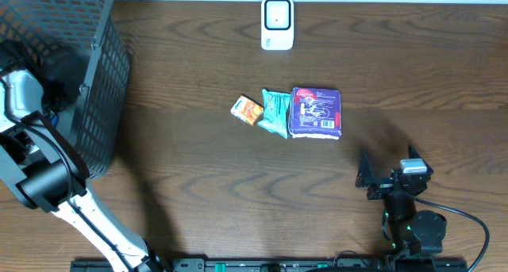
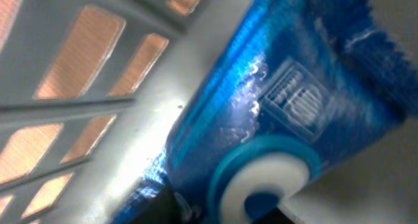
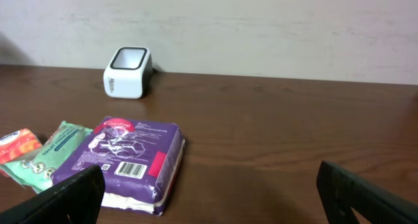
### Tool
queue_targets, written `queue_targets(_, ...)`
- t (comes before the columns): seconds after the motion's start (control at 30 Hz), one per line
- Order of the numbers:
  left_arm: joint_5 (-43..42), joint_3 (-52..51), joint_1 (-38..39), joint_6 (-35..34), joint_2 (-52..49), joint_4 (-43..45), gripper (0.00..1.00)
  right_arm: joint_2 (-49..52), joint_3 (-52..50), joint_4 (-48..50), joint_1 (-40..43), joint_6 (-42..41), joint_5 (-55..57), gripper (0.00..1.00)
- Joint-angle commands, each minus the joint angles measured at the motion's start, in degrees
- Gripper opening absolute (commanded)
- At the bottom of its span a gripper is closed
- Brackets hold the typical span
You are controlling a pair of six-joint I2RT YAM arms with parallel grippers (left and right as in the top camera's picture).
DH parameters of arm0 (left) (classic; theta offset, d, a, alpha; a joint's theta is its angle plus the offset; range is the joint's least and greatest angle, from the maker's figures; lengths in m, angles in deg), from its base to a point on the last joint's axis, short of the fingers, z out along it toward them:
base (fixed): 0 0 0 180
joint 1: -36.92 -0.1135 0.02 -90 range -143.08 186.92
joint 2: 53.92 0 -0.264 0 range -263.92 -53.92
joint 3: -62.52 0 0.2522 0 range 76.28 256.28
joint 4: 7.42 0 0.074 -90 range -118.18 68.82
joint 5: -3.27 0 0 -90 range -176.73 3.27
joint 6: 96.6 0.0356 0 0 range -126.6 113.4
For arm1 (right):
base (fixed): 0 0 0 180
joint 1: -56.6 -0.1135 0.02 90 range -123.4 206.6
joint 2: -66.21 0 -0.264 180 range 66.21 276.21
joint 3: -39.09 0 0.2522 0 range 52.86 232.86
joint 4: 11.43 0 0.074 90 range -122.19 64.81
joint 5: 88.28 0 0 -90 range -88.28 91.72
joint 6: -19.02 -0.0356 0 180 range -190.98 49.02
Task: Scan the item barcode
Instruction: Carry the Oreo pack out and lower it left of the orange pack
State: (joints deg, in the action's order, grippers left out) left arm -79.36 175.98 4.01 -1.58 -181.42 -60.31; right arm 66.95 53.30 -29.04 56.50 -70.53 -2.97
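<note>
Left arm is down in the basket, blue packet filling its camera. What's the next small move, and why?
Probably a short straight lift of the left arm to test the grip: the blue packet fills its camera against the basket mesh, but whether it is gripped isn't visible. The scanner stands across the table.

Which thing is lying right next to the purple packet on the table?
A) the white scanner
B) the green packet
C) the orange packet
B: the green packet lies right beside the purple packet, and the orange packet sits on the green one's far side.
</note>
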Motion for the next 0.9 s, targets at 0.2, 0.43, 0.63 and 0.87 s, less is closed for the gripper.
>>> queue_targets(0.2, -8.07, -2.03, 0.09, -0.87, 3.34, -3.85, 0.07, -0.17, -0.09, -0.17, 0.39, -0.61, -0.33, 0.99)
queue_targets(0.43, -8.41, -2.03, 0.09, -9.86, 15.37, -4.35, 0.07, -0.17, -0.09, -0.17, 0.39, -0.61, -0.33, 0.99)
queue_targets(0.63, -19.87, -2.03, 0.09, -10.29, 29.35, -2.64, 0.07, -0.17, -0.09, -0.17, 0.39, -0.61, -0.33, 0.99)
queue_targets(0.87, -35.08, -2.03, 0.92, -20.59, 42.77, -0.59, 0.07, -0.17, -0.09, -0.17, 0.39, -0.61, -0.33, 0.99)
